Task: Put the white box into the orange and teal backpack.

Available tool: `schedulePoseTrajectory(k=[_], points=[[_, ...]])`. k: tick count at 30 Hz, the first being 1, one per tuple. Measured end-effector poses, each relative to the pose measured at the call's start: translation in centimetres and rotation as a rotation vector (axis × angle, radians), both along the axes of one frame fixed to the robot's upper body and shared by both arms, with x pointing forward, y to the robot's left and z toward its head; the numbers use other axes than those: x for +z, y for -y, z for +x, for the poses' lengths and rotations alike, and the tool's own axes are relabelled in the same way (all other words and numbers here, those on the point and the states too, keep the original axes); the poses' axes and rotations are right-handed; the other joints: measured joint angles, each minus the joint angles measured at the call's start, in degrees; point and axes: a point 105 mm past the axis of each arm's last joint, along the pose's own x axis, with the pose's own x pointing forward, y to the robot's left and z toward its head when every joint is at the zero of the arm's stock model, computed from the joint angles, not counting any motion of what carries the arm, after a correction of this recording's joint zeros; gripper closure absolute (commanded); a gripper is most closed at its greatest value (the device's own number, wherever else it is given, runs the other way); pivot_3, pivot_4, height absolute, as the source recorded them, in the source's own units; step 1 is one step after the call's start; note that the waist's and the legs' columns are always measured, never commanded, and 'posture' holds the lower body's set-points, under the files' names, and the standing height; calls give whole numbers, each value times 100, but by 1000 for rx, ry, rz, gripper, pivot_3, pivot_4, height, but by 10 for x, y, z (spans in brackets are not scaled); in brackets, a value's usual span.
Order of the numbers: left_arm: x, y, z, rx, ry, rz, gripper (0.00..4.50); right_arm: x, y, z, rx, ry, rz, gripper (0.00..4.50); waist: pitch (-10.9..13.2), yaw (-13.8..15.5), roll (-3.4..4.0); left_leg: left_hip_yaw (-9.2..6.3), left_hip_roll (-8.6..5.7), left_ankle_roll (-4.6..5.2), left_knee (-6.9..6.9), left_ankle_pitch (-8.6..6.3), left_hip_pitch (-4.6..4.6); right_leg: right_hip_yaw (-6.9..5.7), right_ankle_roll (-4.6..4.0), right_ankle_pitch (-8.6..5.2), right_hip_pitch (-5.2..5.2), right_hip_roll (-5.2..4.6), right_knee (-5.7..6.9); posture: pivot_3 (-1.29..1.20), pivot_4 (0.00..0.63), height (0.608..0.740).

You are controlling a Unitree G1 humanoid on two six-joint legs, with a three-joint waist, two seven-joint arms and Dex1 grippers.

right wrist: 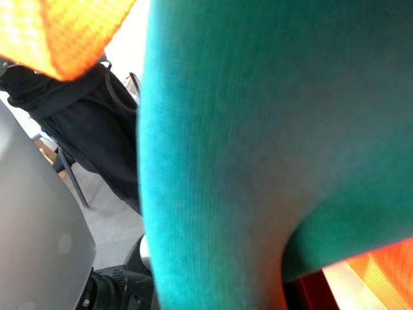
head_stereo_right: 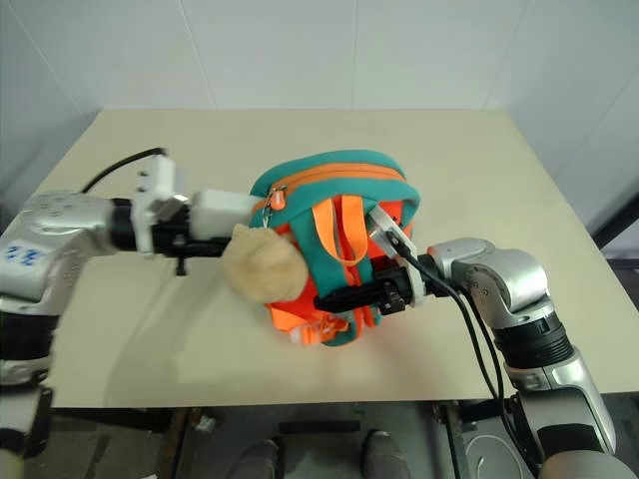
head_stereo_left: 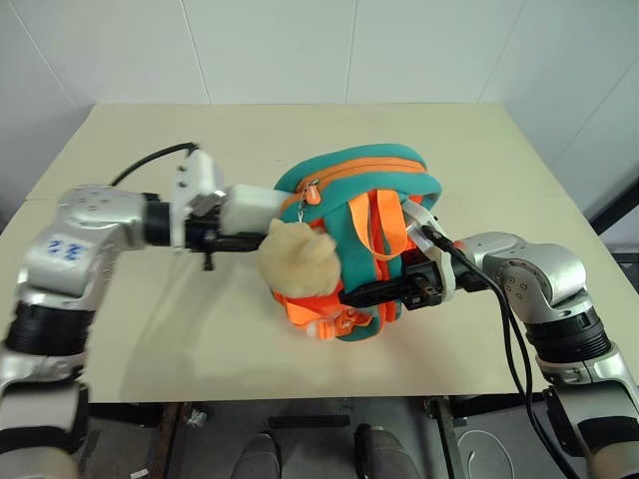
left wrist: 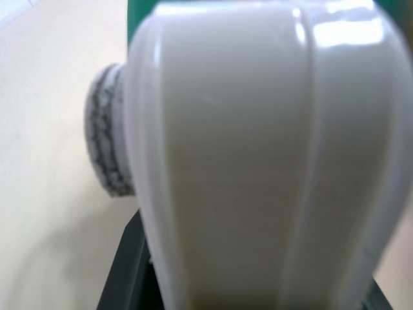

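The orange and teal backpack [head_stereo_left: 359, 235] stands above the beige table [head_stereo_left: 150, 339], its plush charm [head_stereo_left: 297, 261] hanging in front. The right gripper [head_stereo_left: 384, 292] is clamped on the backpack's teal strap. The left gripper [head_stereo_left: 232, 230] grasps the white box [head_stereo_left: 250, 205], its far end at the backpack's left side.

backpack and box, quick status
Left gripper holds white box at backpack. Right gripper shut on backpack strap. Plush charm hangs beside box.
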Motion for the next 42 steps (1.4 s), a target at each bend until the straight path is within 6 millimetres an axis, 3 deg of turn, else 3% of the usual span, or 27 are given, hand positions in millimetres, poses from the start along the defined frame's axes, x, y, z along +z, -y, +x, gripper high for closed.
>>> schedulePoseTrajectory(k=[4, 9, 14, 18, 20, 24, 26, 30, 36, 42], points=[[-10, 28, 12, 13, 0, -8, 3165, 0, -3, 1, -17, 5, 2, 4478, 0, -3, 0, 0, -1, 0, 7, 0, -2, 3, 6, 3, 0, 0, 1, 0, 150, 740], [-19, 46, 17, 14, -12, -42, 3165, -1, -7, 3, -42, 10, 14, 4478, 0, -2, 0, -1, 0, 0, 14, 0, 0, 3, 6, 3, 0, 2, 9, 0, 150, 740], [-19, 44, 17, 16, -21, -41, 1620, -1, -8, -1, -54, 6, 27, 4500, 0, -1, 0, -1, -1, 0, 24, 0, -1, 3, 8, 5, 4, 1, 9, 0, 150, 740], [-8, 24, 14, -17, -8, -51, 592, -3, -10, -4, -53, 2, 32, 4500, 1, -56, 2, -1, 0, 0, 22, 0, -1, 3, 6, 4, -1, 2, 9, 0, 150, 740], [2, 12, 4, -75, 7, -59, 592, -3, -10, -3, -58, 0, 32, 4500, 2, -72, 3, -1, 1, 0, 17, 0, -1, 3, 3, 2, -5, 2, 9, 0, 150, 740], [27, -38, -21, -102, 12, -38, 592, -5, -10, -2, -74, -1, 28, 4500, 2, -115, 4, -1, 3, 1, -2, -2, 0, 2, -1, -9, -6, 1, 10, 0, 150, 740], [36, -48, -27, -91, 37, -42, 592, -5, -10, -1, -81, 4, 29, 4500, 2, -74, 4, -1, 2, 3, -2, -3, 1, 2, 1, -10, -4, 1, 8, 0, 150, 740], [33, -61, -41, -87, -35, -54, 592, -6, -10, 2, -95, 7, 26, 4500, 2, -20, 3, -1, 2, 3, -1, -4, 0, 2, -1, -11, -4, 2, 8, 0, 150, 740], [34, -41, -78, -194, -60, -69, 592, -9, -11, 8, -110, 3, 22, 4500, 2, -22, 3, -1, 3, 4, -1, -4, 2, 2, -3, -12, -4, 2, 10, 0, 150, 740], [33, -15, -95, -255, -47, -89, 592, -10, -14, 11, -102, -6, 15, 4500, 2, -37, 3, -1, 3, 4, 7, -4, 8, 3, -4, -12, -3, 3, 21, 0, 150, 740]])
